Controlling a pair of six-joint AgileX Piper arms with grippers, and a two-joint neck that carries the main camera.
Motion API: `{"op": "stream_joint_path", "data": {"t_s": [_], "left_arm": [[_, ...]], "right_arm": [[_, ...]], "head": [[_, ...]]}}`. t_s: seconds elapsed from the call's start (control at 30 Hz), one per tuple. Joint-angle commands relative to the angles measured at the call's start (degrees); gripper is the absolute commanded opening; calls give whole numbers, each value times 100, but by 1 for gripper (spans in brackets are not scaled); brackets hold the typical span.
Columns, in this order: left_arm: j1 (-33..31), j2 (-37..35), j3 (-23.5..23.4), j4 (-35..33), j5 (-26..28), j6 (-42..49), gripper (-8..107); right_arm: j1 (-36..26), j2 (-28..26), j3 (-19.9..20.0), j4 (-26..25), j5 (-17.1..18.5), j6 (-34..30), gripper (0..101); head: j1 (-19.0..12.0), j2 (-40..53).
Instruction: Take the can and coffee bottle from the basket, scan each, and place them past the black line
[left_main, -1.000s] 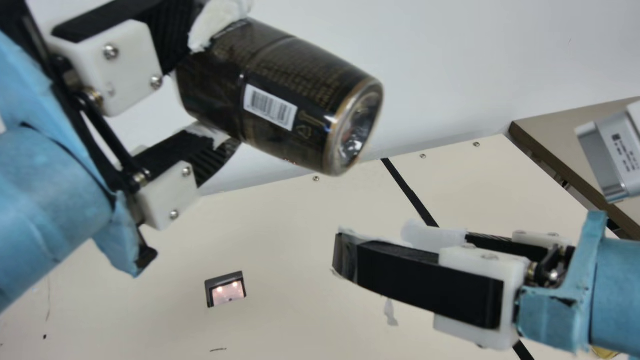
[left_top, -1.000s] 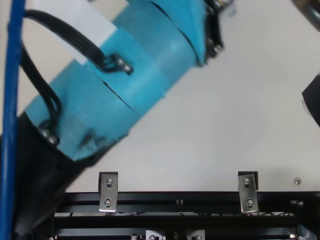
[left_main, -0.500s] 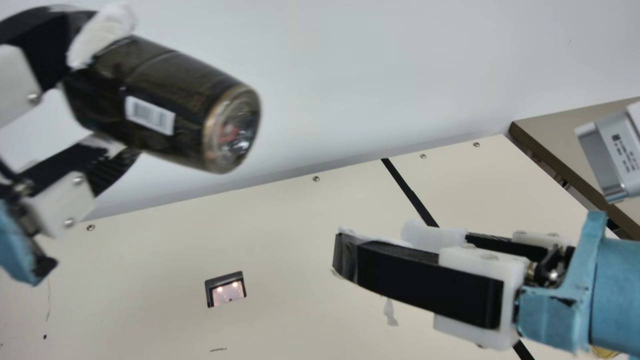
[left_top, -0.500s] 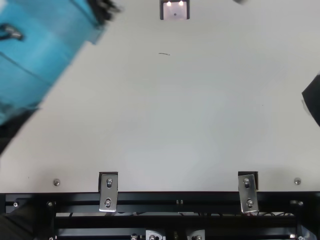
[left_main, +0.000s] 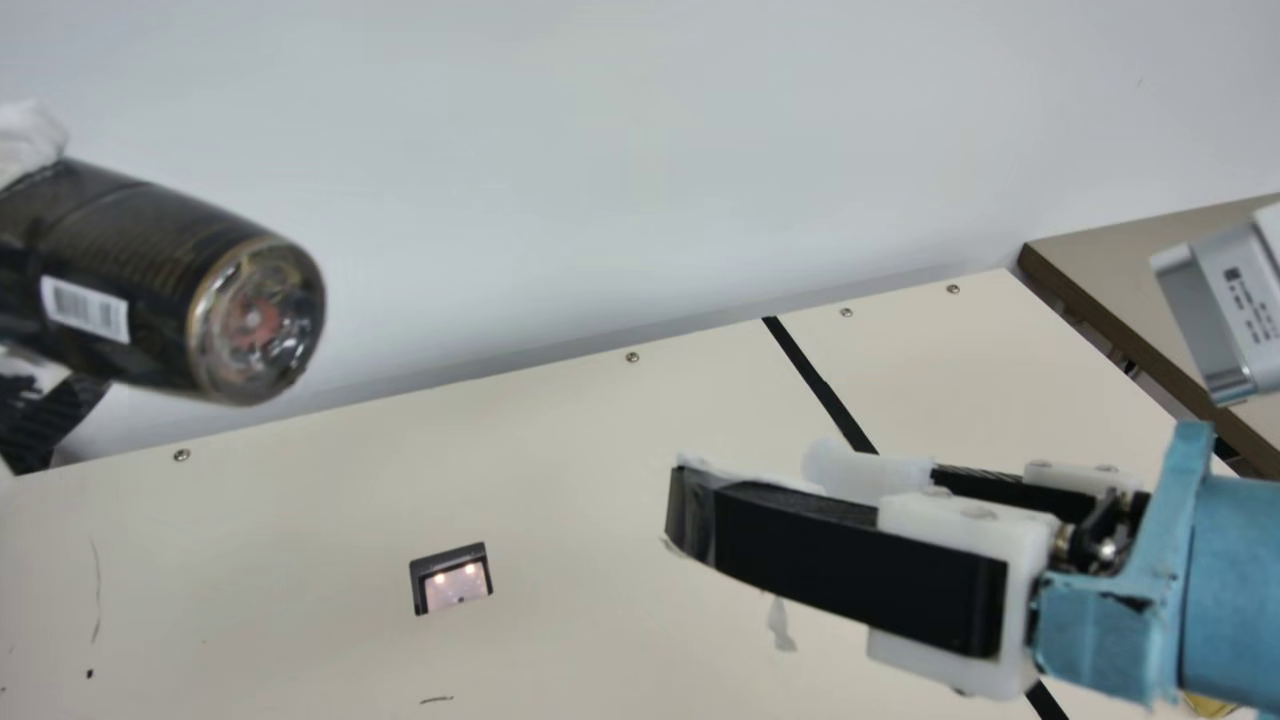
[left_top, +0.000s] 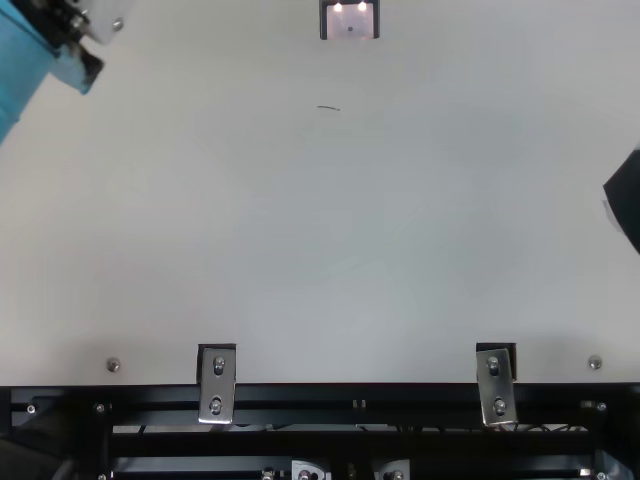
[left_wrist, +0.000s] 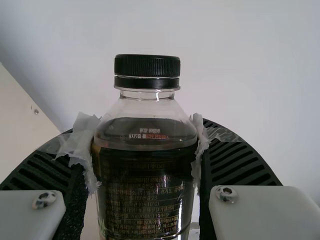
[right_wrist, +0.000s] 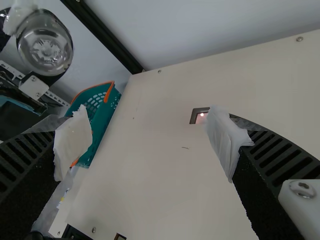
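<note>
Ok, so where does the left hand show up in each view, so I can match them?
Main view: left edge, the left hand around the coffee bottle.
Top view: upper left corner, partly cut off.
Left wrist view: lower part, fingers on both sides of the coffee bottle.
Right wrist view: upper left, at the coffee bottle.
Shared landmark: the cream table.

The main view looks aslant across the desk (left_main: 560, 480) to its far edge; the top view faces steeply down; both catch the scanner (left_main: 458, 588).
</note>
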Motion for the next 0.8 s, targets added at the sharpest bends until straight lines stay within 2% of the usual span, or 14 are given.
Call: {"op": "stream_joint_path", "data": {"t_s": [0.0, 0.23, 0.43, 0.57, 0.77], "left_arm": [[0, 0, 0, 0, 0, 0, 10], [39, 0, 0, 0, 70, 0, 10], [39, 0, 0, 0, 70, 0, 10], [39, 0, 0, 0, 70, 0, 10], [39, 0, 0, 0, 70, 0, 10]], "right_arm": [[0, 0, 0, 0, 0, 0, 101], [171, 145, -100, 164, -62, 214, 101], [569, 512, -252, 567, -326, 630, 101], [1035, 761, -275, 761, -706, 990, 101], [1972, 1097, -227, 855, -1465, 1517, 101]], "head": [[-78, -35], [-78, -35], [-78, -35], [-78, -35], [-78, -35]]}}
